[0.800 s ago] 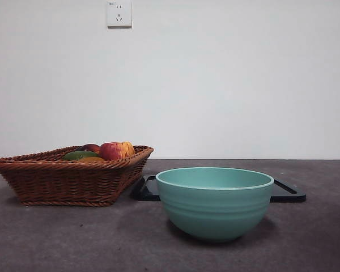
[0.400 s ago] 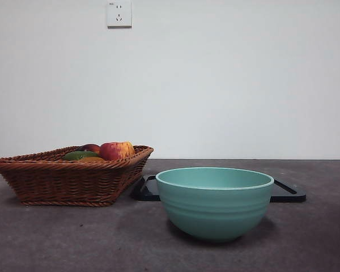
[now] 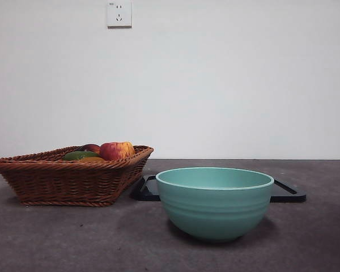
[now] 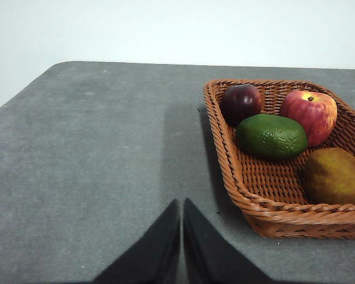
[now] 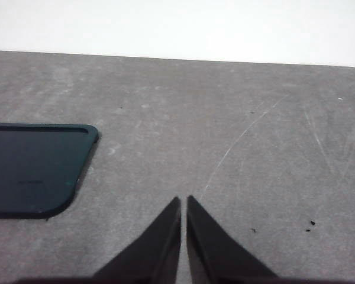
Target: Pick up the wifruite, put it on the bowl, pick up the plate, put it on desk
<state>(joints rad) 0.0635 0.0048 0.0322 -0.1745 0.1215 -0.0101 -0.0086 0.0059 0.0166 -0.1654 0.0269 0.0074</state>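
Nothing has moved across the front views: the large mint-green ridged ceramic bowl (image 3: 215, 202) sits in the same spot on the dark grey matte worktop (image 3: 73, 238), with the flat black rectangular plate (image 3: 288, 192) just behind it and the brown woven wicker basket (image 3: 68, 178) off to one side.

Risk lies mainly in picking the wrong piece. The small dull-brown oval wifruite (image 4: 334, 176) lies in the basket close beside the green oval fruit (image 4: 271, 136) and near the red-yellow apple (image 4: 308, 112) and the dark red round fruit (image 4: 241, 102); a poorly aimed descent could catch a neighbour or snag the basket's raised woven rim. The fruit's rounded skin could also slip from a shallow pinch.

Left gripper (image 4: 181, 204) hovers above bare worktop beside the basket, its fingers pressed nearly together, holding nothing. Right gripper (image 5: 183, 201) hangs over bare worktop near the plate's corner, fingers likewise almost closed and empty.
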